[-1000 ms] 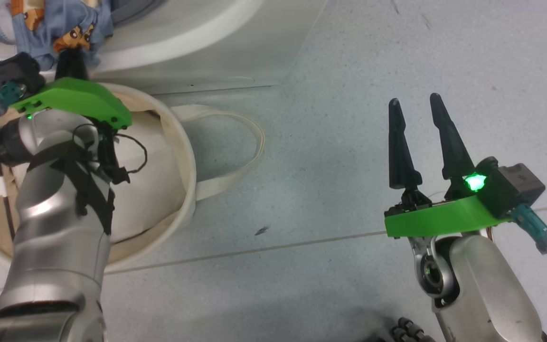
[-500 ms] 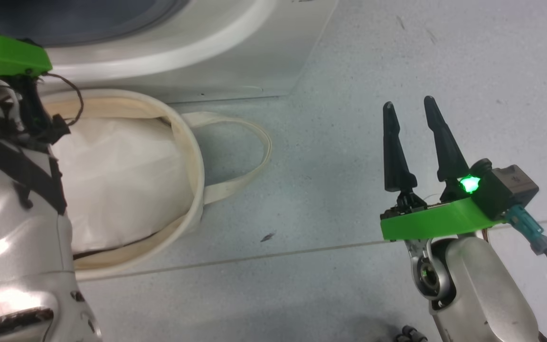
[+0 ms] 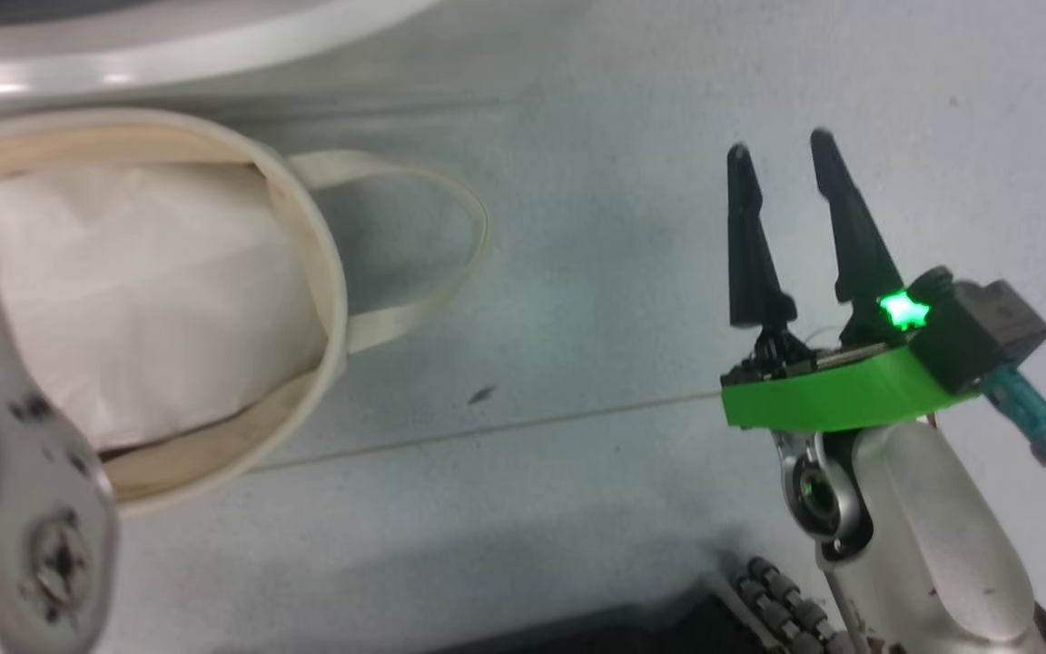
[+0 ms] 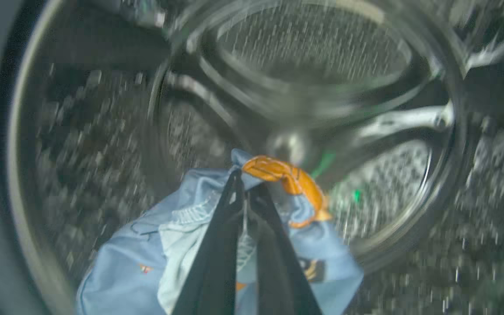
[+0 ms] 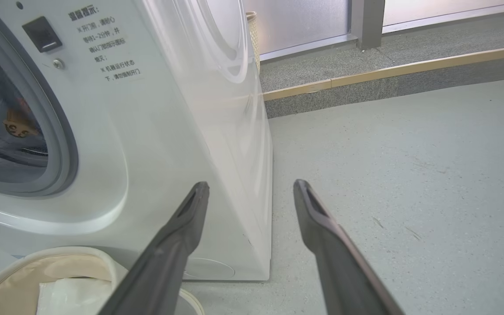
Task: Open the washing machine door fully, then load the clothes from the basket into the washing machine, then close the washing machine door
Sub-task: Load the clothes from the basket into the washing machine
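In the left wrist view my left gripper (image 4: 245, 186) is shut on the denim-blue clothes (image 4: 120, 275) with orange prints, held inside the washing machine's steel drum (image 4: 313, 57). The right wrist view shows the white washing machine (image 5: 155, 131) with its grey-ringed opening (image 5: 66, 144) and the cream basket (image 5: 107, 262) at its foot. From the head view the basket (image 3: 328, 272) sits left of my right gripper (image 3: 777, 150), which stands open and empty above the floor. The washing machine door is out of view.
A plain white pillow-like bundle (image 3: 142, 291) lies in the basket, and a loop handle (image 3: 459, 254) spills onto the grey floor. My left forearm (image 3: 14, 509) crosses the lower left. A raised step (image 5: 387, 74) runs behind the machine.
My left arm has carried the blue garment up from the basket's edge and into the drum, leaving the head view apart from its forearm. The head camera has shifted. The right gripper stays open.
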Available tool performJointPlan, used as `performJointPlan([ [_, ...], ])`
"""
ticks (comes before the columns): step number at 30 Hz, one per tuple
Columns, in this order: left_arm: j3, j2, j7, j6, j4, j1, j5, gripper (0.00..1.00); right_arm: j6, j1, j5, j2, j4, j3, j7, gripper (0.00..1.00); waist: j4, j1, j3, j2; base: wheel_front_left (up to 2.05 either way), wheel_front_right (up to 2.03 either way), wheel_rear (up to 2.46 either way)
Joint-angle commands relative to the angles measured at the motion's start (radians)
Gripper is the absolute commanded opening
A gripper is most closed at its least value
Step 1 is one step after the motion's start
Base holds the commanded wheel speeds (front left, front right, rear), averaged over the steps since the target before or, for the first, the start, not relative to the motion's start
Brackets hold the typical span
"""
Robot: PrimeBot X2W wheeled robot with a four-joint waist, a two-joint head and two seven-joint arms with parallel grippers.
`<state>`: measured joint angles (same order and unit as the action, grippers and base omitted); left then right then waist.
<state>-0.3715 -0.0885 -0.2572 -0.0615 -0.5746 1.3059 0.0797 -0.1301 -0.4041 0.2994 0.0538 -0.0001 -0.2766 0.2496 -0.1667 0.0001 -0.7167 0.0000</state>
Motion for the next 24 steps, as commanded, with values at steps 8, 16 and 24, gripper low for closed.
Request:
performJointPlan([
  [8,0.034,-0.109,-0.005,-0.033,-0.005,0.207,-0.083,0.00,-0.001,-0.021,0.001,-0.004,-0.050,-0.040,0.012,1.00,-0.056,-0.0001,-0.151,0.0000,0.00,0.00,0.00],
  [16,0.093,-0.210,-0.005,-0.100,-0.287,0.339,-0.159,1.00,-0.001,-0.043,0.023,-0.004,-0.067,-0.053,0.012,1.00,-0.106,-0.0001,-0.204,0.0000,0.00,0.00,0.00],
  [24,0.124,-0.220,-0.005,-0.075,-0.275,0.312,-0.132,1.00,-0.001,-0.040,0.022,-0.004,-0.052,-0.051,0.012,1.00,-0.106,-0.0001,-0.172,0.0000,0.00,0.00,0.00],
])
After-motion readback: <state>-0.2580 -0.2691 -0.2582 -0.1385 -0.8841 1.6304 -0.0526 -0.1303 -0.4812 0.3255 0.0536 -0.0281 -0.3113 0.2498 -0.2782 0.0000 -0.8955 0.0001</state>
